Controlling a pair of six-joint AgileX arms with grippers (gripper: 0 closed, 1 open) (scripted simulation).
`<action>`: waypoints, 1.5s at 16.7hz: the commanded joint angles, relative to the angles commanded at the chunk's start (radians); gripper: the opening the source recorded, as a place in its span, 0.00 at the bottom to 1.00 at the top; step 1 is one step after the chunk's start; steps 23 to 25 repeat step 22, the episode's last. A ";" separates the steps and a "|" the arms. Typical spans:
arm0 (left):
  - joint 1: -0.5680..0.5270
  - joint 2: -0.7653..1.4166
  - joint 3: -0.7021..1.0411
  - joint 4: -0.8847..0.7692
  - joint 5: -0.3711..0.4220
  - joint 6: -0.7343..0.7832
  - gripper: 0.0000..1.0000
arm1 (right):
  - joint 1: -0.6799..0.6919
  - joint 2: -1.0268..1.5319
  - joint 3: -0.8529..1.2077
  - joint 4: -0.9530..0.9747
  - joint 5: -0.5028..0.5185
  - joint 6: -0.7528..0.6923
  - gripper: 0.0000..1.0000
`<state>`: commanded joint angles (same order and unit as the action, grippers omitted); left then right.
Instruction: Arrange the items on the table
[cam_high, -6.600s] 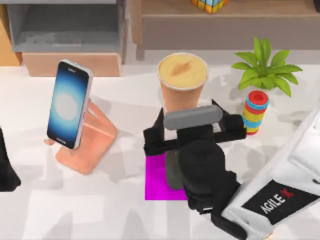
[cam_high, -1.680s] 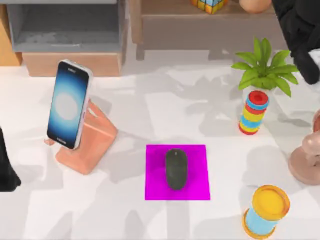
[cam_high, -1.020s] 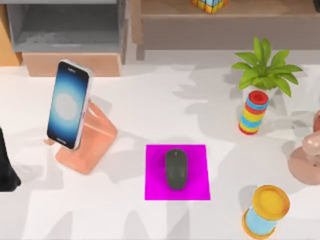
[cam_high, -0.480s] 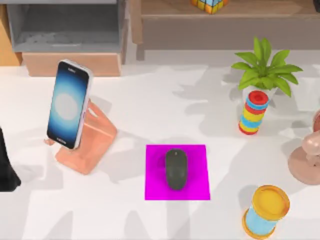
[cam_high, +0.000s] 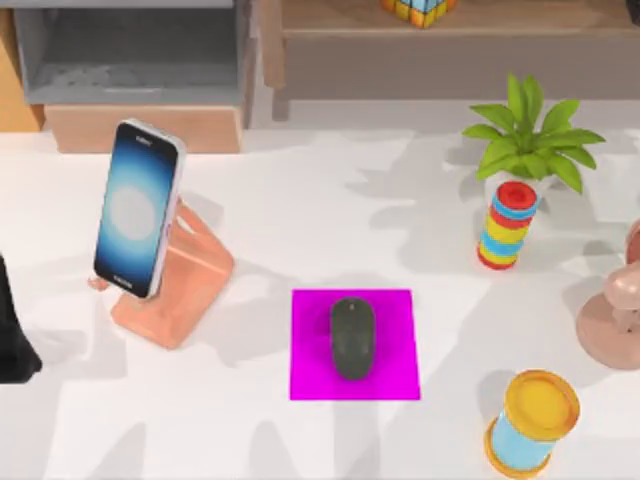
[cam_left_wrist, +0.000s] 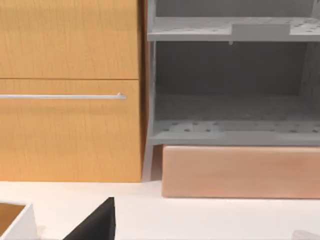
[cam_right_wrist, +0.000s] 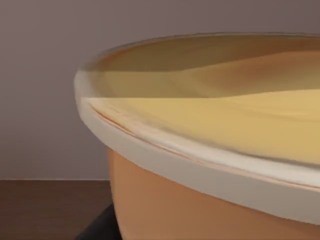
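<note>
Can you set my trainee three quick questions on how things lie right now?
1. True or false: the mouse lies on the magenta pad.
2. What holds the smartphone up? A) the peach stand B) the ring stack C) the potted plant
3. Fill in: the right wrist view looks closely at the rim of the orange ____.

Key: 1 true. 2 A. 3 cup, with its creamy yellow top, seen against a dark background.
</note>
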<state>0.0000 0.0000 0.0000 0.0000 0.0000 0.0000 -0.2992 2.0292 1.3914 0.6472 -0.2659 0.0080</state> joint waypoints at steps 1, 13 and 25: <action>0.000 0.000 0.000 0.000 0.000 0.000 1.00 | 0.000 0.000 0.000 0.000 0.000 0.000 0.00; 0.000 0.000 0.000 0.000 0.000 0.000 1.00 | 0.000 0.000 0.000 0.000 0.000 0.000 0.75; 0.000 0.000 0.000 0.000 0.000 0.000 1.00 | 0.000 0.000 0.000 0.000 0.000 0.000 1.00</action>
